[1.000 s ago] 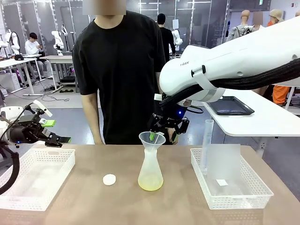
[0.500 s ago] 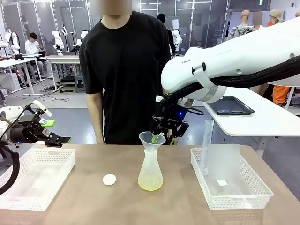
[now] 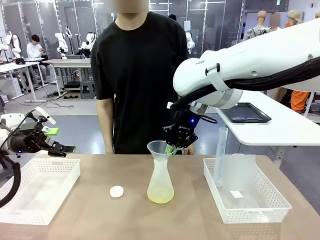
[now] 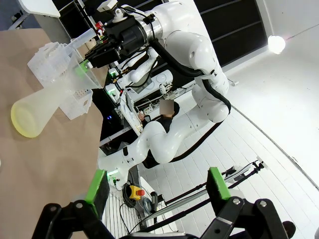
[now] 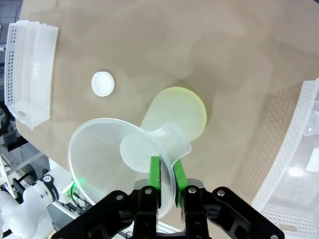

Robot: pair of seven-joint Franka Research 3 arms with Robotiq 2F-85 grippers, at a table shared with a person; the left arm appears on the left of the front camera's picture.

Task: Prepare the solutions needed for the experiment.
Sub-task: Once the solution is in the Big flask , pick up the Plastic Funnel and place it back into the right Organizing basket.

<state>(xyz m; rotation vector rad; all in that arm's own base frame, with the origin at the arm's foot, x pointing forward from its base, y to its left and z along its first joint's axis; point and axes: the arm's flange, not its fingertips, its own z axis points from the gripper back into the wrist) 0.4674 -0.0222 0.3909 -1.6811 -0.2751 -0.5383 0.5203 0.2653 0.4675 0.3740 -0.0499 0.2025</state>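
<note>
So, biggest first: the desk (image 3: 100, 215) carries everything, with a person (image 3: 135, 75) in a black tee standing at its far side. The right arm (image 3: 250, 60) reaches across the middle.

A white mesh basket sits at each end. The left basket (image 3: 50, 161) has the left hand (image 3: 57, 140) hovering above it, pads wide apart and holding nothing. The right basket (image 3: 250, 215) holds a tall measuring cylinder (image 3: 220, 155).

Between the baskets stands the frosted flask (image 3: 160, 175), upright, with a funnel (image 3: 161, 148) sitting in its mouth. The right hand (image 3: 171, 148) has its green pads pinched together on the funnel's thin rim, on the right basket's side.

The solution (image 3: 160, 196) is just a shallow pale yellow layer at the very bottom of the flask. A small white cap (image 3: 116, 191) lies on the desk just left of the flask.

My worry is that the funnel may be wedged in the neck. If so, lifting it could drag the light flask along and tip it, spilling what little liquid there is. The pinch on a slick rim could also slip, and the funnel might drip on the desk.
</note>
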